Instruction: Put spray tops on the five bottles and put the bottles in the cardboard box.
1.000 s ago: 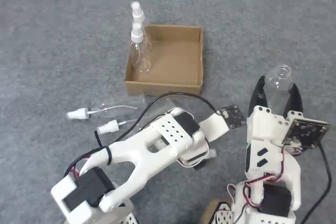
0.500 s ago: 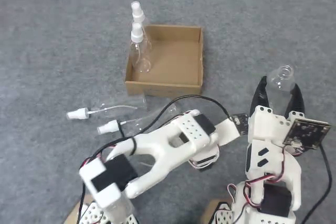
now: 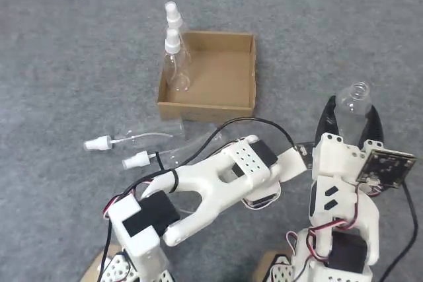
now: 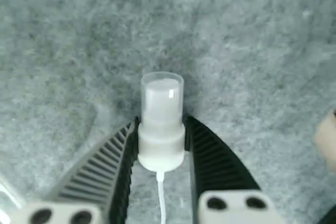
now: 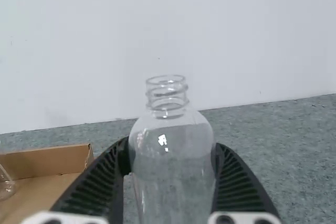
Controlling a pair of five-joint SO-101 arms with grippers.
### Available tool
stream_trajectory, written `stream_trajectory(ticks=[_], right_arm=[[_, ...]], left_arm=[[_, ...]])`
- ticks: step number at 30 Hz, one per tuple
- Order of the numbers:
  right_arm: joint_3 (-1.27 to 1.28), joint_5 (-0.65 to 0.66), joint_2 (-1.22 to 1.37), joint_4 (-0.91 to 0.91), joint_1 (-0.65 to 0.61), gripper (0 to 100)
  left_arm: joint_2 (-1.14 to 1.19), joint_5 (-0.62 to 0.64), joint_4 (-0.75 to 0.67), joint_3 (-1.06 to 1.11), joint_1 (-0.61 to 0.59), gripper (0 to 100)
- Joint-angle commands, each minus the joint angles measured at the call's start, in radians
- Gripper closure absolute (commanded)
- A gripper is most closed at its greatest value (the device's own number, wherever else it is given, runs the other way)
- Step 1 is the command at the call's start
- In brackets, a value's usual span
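Observation:
My right gripper [image 3: 348, 118] [image 5: 169, 163] is shut on an upright clear bottle [image 3: 351, 102] [image 5: 169, 145] with an open neck, held at the right of the table. My left gripper [image 4: 160, 150] is shut on a white spray top [image 4: 161, 124], its thin tube running back between the fingers, low over the grey mat. The left arm [image 3: 225, 176] stretches toward the right arm. In the cardboard box [image 3: 248, 70] a capped bottle [image 3: 176, 64] stands in the far-left corner; another capped bottle [image 3: 172, 16] stands inside too, at the left side.
Two more spray tops [image 3: 98, 142] [image 3: 136, 160] lie on the mat left of the arms, their tubes pointing right. Clear bottles [image 3: 192, 144] lie beside them, in front of the box. Grey mat [image 3: 79, 64] covers the table.
The left arm has swung right to the spray top, its wrist now close beside the right arm. The right arm and its bottle have stayed put.

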Motion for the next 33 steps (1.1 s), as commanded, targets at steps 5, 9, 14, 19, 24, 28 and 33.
stream_trajectory(ticks=[5, 9, 14, 19, 24, 28, 33], right_arm=[[-0.012, -0.011, -0.019, -0.030, 0.012, 92.5], [-0.012, -0.011, -0.019, -0.030, 0.012, 92.5], [-0.012, -0.011, -0.019, -0.030, 0.012, 92.5], [-0.011, -0.011, -0.019, -0.030, 0.012, 92.5], [-0.011, -0.011, -0.019, -0.030, 0.012, 92.5], [-0.011, -0.011, -0.019, -0.030, 0.012, 92.5], [-0.011, -0.011, -0.019, -0.030, 0.012, 92.5]], left_arm=[[-0.014, -0.005, 0.081, -0.064, -0.002, 97], [-0.014, -0.005, 0.117, -0.076, -0.005, 99], [-0.014, -0.005, 0.153, -0.076, -0.005, 99], [-0.014, -0.005, 0.163, -0.074, -0.006, 99], [-0.014, -0.008, 0.192, -0.073, -0.017, 99], [-0.040, -0.012, 0.195, -0.071, -0.063, 99], [-0.193, -0.014, 0.166, 0.025, -0.078, 99]])
